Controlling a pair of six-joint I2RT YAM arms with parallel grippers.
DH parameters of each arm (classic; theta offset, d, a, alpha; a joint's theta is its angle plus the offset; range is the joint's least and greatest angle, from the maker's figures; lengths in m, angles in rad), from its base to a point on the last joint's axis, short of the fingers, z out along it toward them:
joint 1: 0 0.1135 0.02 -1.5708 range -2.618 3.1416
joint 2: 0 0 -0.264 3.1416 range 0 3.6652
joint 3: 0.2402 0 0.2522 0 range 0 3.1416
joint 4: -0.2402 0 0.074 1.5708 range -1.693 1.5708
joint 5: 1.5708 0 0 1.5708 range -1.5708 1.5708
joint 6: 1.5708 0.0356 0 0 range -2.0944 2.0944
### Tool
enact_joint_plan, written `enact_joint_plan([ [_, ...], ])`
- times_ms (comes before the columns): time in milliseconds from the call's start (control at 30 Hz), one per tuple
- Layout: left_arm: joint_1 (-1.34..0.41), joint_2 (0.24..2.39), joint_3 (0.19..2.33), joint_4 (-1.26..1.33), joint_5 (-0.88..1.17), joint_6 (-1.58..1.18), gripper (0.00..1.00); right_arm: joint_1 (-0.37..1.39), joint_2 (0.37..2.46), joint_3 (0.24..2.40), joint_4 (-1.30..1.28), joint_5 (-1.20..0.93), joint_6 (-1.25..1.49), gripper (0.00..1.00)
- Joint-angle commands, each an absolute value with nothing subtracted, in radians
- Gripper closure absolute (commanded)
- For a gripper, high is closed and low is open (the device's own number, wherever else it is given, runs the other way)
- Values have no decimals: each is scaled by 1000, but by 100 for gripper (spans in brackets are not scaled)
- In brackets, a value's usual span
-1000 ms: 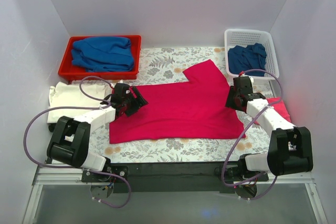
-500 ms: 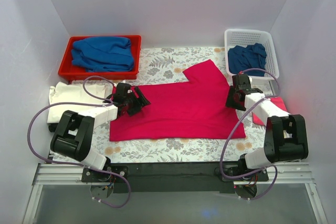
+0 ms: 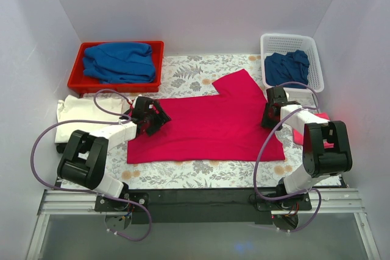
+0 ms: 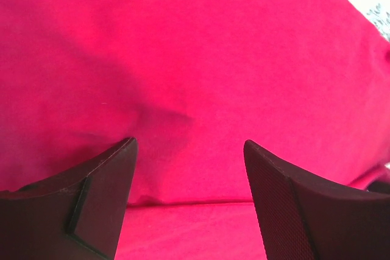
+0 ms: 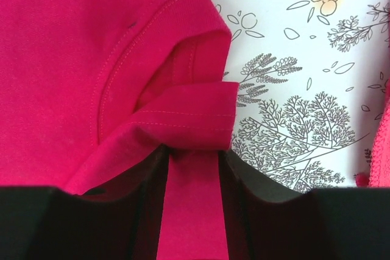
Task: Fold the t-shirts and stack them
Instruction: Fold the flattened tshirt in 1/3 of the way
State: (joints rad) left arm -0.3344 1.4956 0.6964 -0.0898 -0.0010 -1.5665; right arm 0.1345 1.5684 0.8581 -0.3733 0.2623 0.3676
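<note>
On the crimson t-shirt (image 3: pixel 207 126) our right gripper (image 5: pixel 192 158) is about to pinch the sleeve hem (image 5: pixel 189 111); our left gripper (image 4: pixel 189 145), jaws spread, should bite equally deep.

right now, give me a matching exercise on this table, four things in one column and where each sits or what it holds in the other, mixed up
Column one:
1. red tray
2. white basket
3. crimson shirt
4. cream shirt

Column two:
a. spread flat in the middle of the table
b. far right corner, with a dark blue shirt inside
c. lying at the left edge
d. far left corner, with a blue shirt piled inside

Pairs: 1-d, 2-b, 3-a, 4-c
</note>
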Motion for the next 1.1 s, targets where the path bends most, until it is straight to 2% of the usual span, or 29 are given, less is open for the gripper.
enact_joint_plan([
  [0,-330,1456,673,-201,-112,-1589,30,127,1578,877,-371,285,385,57],
  [167,-331,1450,680,-225,-138,-1603,30,124,1531,853,-410,379,413,57],
  [267,-331,1445,678,-233,-149,-1612,30,120,1500,845,-433,433,416,63],
  [367,-331,1439,680,-238,-149,-1615,30,117,1468,836,-442,434,414,90],
  [400,-331,1434,681,-238,-149,-1615,30,115,1460,835,-442,427,414,96],
  [433,-330,1433,683,-238,-146,-1615,30,117,1451,833,-443,420,413,96],
  [467,-330,1431,684,-238,-143,-1611,30,117,1430,833,-440,416,410,94],
  [567,-331,1431,695,-232,-129,-1598,30,118,1376,834,-417,388,388,80],
  [600,-331,1433,698,-229,-114,-1588,30,118,1365,838,-408,381,385,71],
  [700,-331,1442,709,-218,-84,-1578,30,117,1353,864,-405,383,370,59],
  [800,-331,1447,710,-210,-68,-1575,30,117,1397,897,-405,387,361,55],
  [1067,-331,1439,707,-209,-61,-1565,30,115,1508,933,-338,368,370,54],
])
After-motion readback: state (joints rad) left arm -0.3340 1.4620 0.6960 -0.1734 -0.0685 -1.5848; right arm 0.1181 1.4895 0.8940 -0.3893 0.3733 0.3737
